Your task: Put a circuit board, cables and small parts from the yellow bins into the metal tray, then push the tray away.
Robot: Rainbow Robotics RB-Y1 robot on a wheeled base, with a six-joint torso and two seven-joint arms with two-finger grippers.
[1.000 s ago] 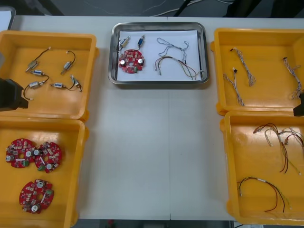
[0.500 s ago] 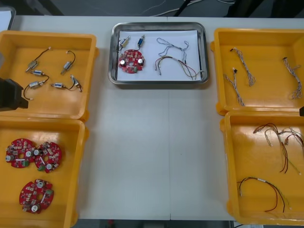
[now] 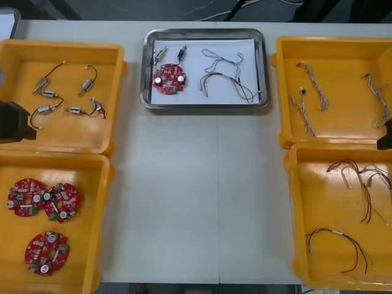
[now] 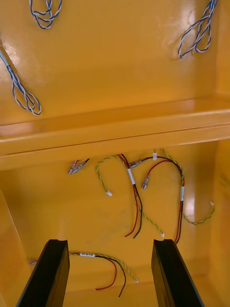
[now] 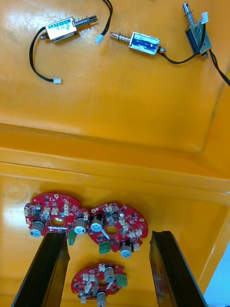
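Note:
The metal tray, white inside, stands at the far middle of the table. It holds a round red circuit board, two small metal parts, a twisted blue and white cable and a red and yellow cable. My left gripper is open above the left bins, over the circuit boards. My right gripper is open above the right bins, over red and yellow cables. Neither holds anything.
Two yellow bins stand at each side. The far left bin holds several small metal parts and the near left bin three circuit boards. The far right bin holds blue and white cables and the near right bin red and yellow ones.
My right gripper slid almost out at the right edge of the front view, then came back. The tray, its contents and the left gripper have not moved.

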